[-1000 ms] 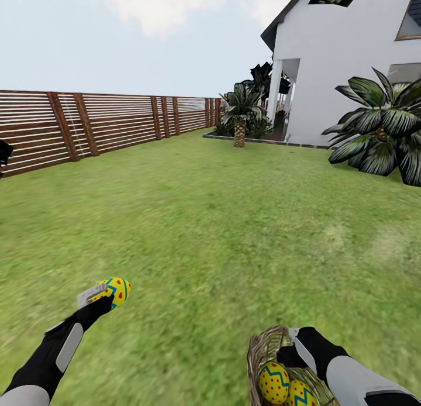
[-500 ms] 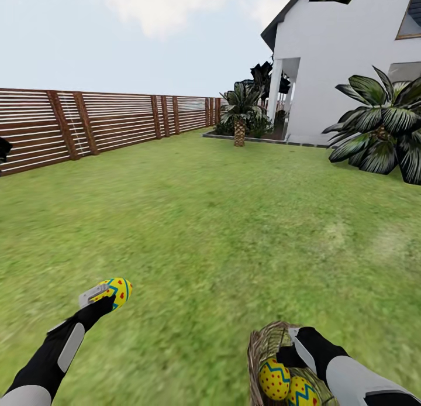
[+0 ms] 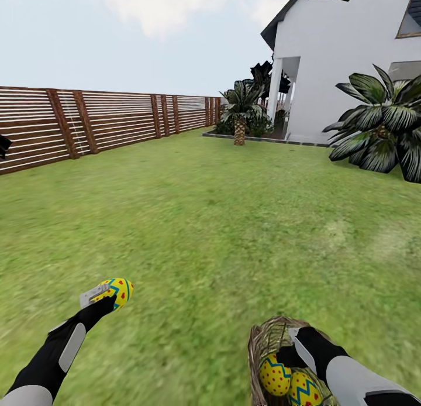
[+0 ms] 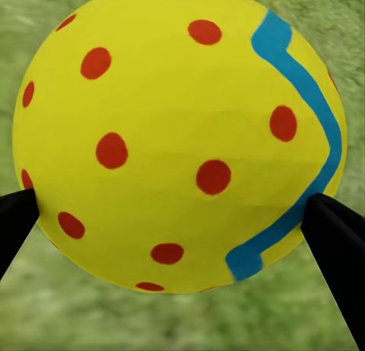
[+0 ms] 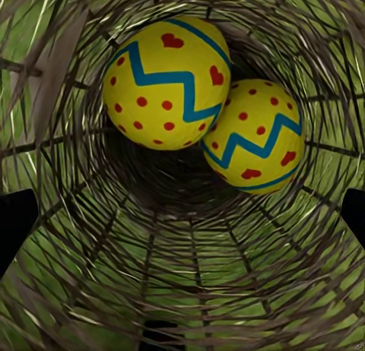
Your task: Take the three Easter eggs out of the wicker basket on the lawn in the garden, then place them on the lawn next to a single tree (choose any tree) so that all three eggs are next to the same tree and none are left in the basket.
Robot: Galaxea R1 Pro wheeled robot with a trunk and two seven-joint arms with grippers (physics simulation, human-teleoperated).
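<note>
Slatted fence, white house, palm-like plants.

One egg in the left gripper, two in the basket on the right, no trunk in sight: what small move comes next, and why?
Probably keep lowering the open right gripper to take another egg. The left gripper holds one Easter egg, the right gripper reaches into the wicker basket with two eggs inside, and ahead lie only lawn, fence, house and short palm-like plants.

Lawn: flat green grass, faint yellowish patches. Palm-like plants and a wooden fence stand at its edges.
</note>
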